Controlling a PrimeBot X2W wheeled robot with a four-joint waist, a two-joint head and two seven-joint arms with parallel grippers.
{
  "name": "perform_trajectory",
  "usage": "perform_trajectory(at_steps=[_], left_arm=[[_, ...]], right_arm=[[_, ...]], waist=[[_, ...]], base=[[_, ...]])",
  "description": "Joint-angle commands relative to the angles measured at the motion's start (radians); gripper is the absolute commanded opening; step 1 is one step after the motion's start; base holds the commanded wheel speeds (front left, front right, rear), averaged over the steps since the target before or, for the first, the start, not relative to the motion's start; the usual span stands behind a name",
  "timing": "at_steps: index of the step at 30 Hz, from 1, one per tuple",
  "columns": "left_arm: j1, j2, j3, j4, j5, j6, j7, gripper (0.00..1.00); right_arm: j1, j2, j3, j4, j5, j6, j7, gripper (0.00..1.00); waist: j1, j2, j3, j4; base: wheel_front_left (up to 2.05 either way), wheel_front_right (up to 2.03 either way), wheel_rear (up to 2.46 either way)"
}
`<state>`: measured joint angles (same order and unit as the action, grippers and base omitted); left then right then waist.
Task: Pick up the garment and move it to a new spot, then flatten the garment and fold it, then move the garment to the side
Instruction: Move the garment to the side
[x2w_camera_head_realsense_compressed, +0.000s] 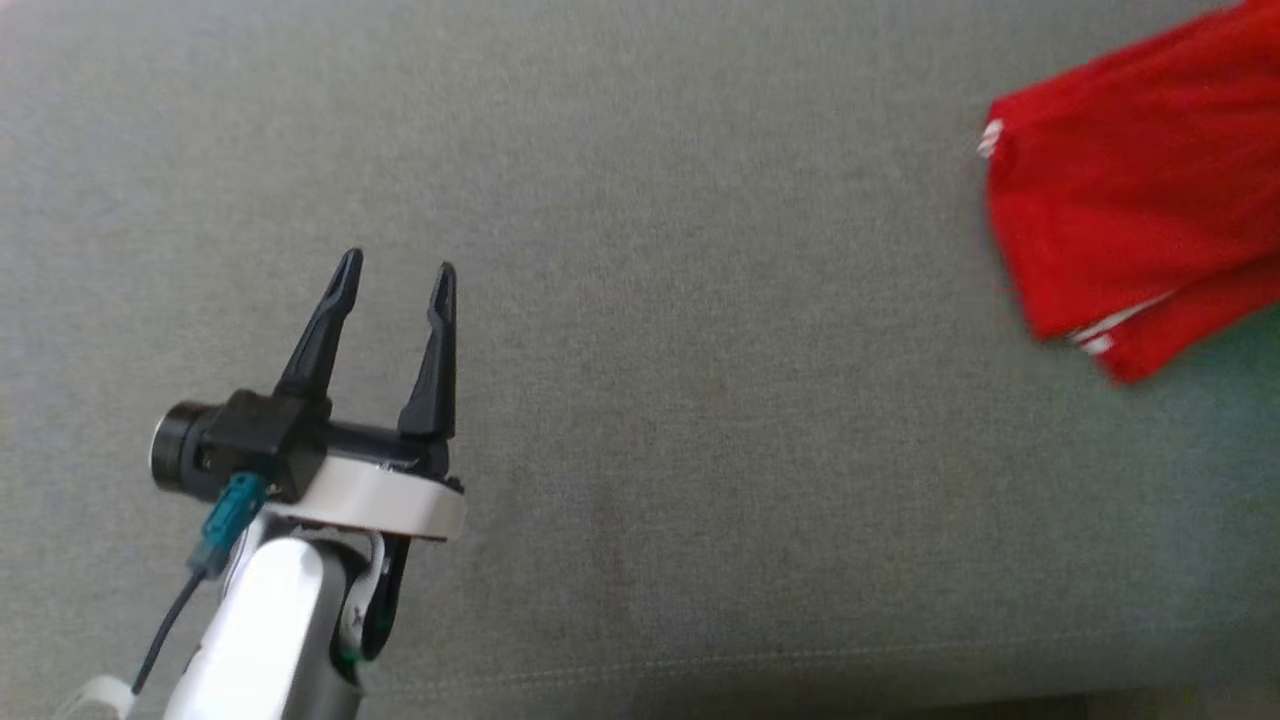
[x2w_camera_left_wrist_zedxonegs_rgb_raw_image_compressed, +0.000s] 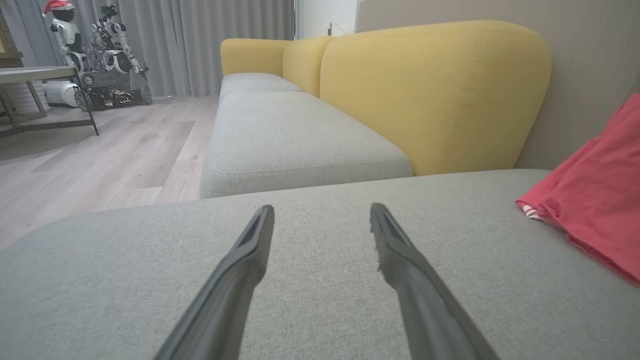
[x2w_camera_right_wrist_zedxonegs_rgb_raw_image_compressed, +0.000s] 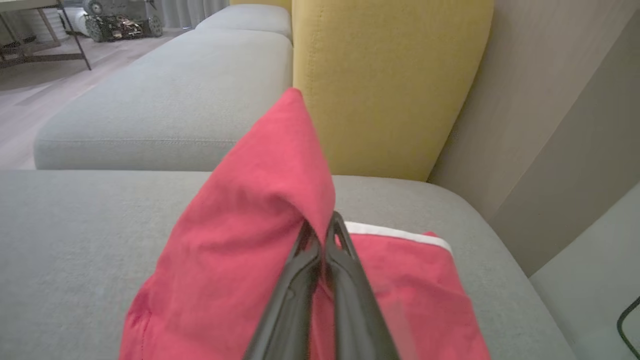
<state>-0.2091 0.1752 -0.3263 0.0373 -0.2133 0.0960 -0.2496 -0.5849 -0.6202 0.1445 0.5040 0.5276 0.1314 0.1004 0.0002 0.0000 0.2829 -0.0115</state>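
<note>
1. Red cloth with white trim, the garment lies at about 2 o'clock in the head view. It rests on the grey sofa seat and runs off the right edge of that view. Its visible edges look fairly straight and layered, though the picture is blurred.
2. In the right wrist view, the right gripper has its jaws pressed together, pinching a fold of the garment. The cloth rises from the pinch in a peak toward 12 o'clock, in front of the yellow backrest.
3. The left gripper sits at about 8 o'clock in the head view. Its jaws are spread and hold nothing, over bare cushion well apart from the garment. In the left wrist view the cloth shows at 3 o'clock.
4. The step in hand looks like a pick-up for a carry. The compact, layered shape hints at the closing move to the side, but I cannot tell that from the opening pick.
5. The next move calls for lifting slowly with one pinch. The layers could slide open, so the cloth should be carried low and set down flat.
</note>
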Motion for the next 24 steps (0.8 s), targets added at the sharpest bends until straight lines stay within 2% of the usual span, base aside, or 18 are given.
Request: perform_trajectory(at_steps=[1, 10, 21, 22, 23, 24], left_arm=[[-0.045, 0.009, 0.028, -0.030, 0.008, -0.001, -0.012, 1.00], [-0.090, 0.016, 0.022, -0.029, 0.020, -0.006, -0.012, 1.00], [-0.117, 0.034, 0.015, -0.023, 0.025, -0.017, -0.011, 1.00], [-0.119, 0.035, 0.013, -0.022, 0.026, -0.017, -0.010, 1.00], [-0.121, 0.036, 0.012, -0.022, 0.026, -0.017, -0.009, 1.00], [-0.122, 0.036, 0.011, -0.023, 0.027, -0.016, -0.008, 1.00]], right_arm=[[-0.024, -0.052, -0.009, -0.020, 0.008, -0.001, -0.015, 0.00], [-0.101, -0.110, -0.088, 0.076, 0.015, -0.001, -0.038, 0.00], [-0.107, -0.090, -0.125, 0.117, -0.011, -0.001, -0.007, 0.00], [-0.111, -0.087, -0.127, 0.119, -0.016, -0.001, -0.004, 0.18], [-0.115, -0.085, -0.127, 0.120, -0.023, -0.001, -0.005, 0.42], [-0.119, -0.082, -0.127, 0.121, -0.028, -0.001, -0.003, 0.49]], waist=[[-0.0002, 0.0000, 0.039, -0.009], [-0.0002, 0.0000, 0.131, -0.031], [-0.0002, 0.0000, 0.166, -0.088], [-0.0002, 0.0000, 0.168, -0.090], [-0.0002, 0.0000, 0.169, -0.091], [-0.0002, 0.0000, 0.171, -0.093]], base=[[0.00, 0.00, 0.00], [0.00, 0.00, 0.00], [0.00, 0.00, 0.00], [0.00, 0.00, 0.00], [0.00, 0.00, 0.00], [0.00, 0.00, 0.00]])
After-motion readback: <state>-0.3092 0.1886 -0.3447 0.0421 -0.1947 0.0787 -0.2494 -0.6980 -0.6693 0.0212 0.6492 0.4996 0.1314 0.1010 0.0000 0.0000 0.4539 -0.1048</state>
